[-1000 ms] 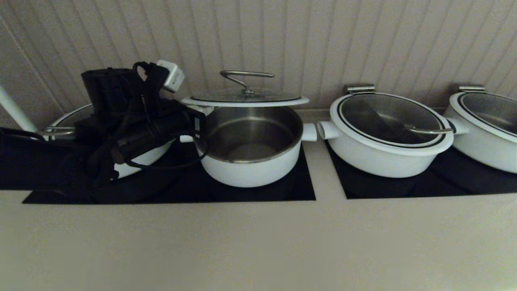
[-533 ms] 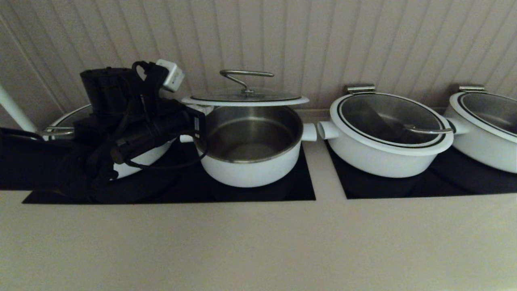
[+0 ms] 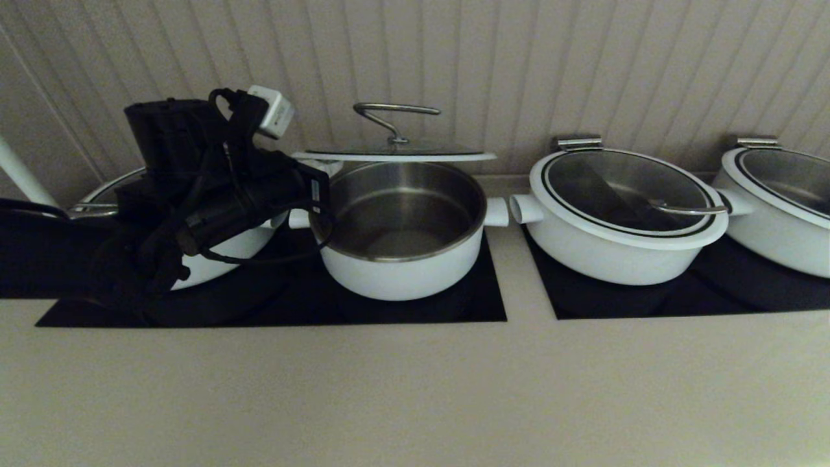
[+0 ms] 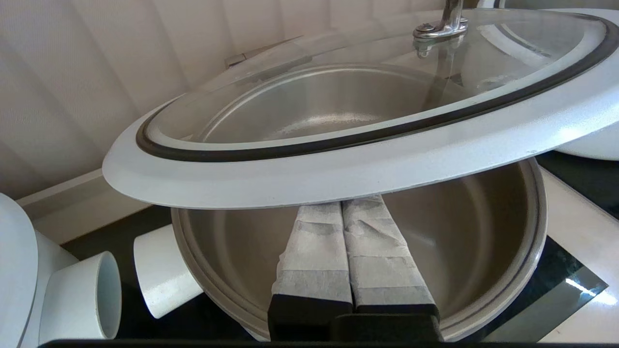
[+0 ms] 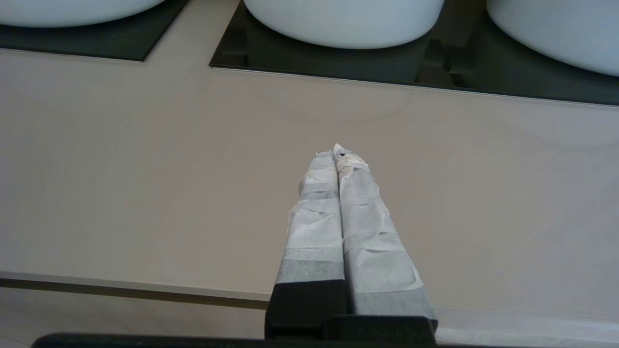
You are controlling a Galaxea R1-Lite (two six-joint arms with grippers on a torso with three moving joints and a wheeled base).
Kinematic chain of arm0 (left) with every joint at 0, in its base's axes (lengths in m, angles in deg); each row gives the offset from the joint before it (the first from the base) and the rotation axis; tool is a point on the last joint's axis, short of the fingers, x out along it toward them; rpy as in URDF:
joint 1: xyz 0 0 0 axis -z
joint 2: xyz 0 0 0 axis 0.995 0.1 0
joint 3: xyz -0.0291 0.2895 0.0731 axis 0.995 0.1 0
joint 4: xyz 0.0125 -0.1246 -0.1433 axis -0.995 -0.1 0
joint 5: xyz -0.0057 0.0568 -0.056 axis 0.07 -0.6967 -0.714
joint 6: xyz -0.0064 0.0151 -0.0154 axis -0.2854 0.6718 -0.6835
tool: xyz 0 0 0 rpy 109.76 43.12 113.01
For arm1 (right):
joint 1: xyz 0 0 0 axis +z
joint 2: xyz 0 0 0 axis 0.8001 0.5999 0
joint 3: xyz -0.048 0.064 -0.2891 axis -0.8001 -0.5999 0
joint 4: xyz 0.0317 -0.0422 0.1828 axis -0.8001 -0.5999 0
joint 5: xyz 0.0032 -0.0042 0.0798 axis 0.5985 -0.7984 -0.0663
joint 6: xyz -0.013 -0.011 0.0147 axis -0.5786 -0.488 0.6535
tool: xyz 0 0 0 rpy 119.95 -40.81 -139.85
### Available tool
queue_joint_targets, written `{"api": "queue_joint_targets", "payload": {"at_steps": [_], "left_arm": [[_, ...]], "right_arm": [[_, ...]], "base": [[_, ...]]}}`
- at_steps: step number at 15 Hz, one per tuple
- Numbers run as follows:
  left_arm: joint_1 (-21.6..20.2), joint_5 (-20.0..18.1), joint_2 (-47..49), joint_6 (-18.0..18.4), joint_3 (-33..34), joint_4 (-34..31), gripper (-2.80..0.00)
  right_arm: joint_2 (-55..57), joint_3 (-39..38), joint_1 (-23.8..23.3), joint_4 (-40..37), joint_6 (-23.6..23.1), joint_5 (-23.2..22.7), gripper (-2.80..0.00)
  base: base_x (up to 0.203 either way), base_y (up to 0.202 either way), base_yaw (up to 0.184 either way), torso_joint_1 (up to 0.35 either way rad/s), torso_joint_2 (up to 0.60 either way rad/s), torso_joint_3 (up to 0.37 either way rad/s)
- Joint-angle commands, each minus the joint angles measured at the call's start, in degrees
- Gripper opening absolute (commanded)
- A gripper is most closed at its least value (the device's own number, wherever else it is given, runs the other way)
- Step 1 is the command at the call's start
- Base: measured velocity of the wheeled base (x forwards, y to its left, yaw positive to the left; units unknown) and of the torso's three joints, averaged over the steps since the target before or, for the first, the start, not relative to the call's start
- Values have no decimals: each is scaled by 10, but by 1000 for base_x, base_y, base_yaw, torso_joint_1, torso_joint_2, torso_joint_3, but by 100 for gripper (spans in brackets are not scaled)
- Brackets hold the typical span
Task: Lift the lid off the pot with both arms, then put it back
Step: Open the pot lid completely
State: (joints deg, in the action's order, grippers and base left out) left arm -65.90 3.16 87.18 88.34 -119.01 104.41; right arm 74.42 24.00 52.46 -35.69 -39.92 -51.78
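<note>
The white-rimmed glass lid (image 3: 393,154) with a metal handle (image 3: 395,109) hovers above the back of the open white pot (image 3: 402,266), roughly level. My left gripper (image 3: 319,172) is at the lid's left edge. In the left wrist view its taped fingers (image 4: 309,241) lie pressed together, and the left gripper's tips (image 4: 341,205) sit under the lid's white rim (image 4: 338,166), which rests on them above the steel pot interior (image 4: 483,227). My right gripper (image 5: 337,152) is shut and empty, low over the beige counter (image 5: 145,169), out of the head view.
A second lidded white pot (image 3: 626,214) stands right of the open pot, a third (image 3: 778,201) at the far right, and another (image 3: 220,250) behind my left arm. All sit on black cooktop panels (image 3: 467,305). A ribbed wall (image 3: 519,65) is close behind.
The left gripper and the lid have risen a little above the pot. The right arm is not seen in the earlier frames.
</note>
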Motion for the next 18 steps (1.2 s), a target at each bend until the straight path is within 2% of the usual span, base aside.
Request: {"api": "queue_joint_targets", "payload": {"at_steps": [1,18], "left_arm": [[0,0,-1,0,-6,4,-280],[-1,0,-9,0,-61,4,-280]], "right_arm": [[1,0,0,0,-1,0,-280],[1,0,0,0,-1,0,-280]], "base": [[0,0,0,0,0,0],[0,0,0,0,0,0]]}}
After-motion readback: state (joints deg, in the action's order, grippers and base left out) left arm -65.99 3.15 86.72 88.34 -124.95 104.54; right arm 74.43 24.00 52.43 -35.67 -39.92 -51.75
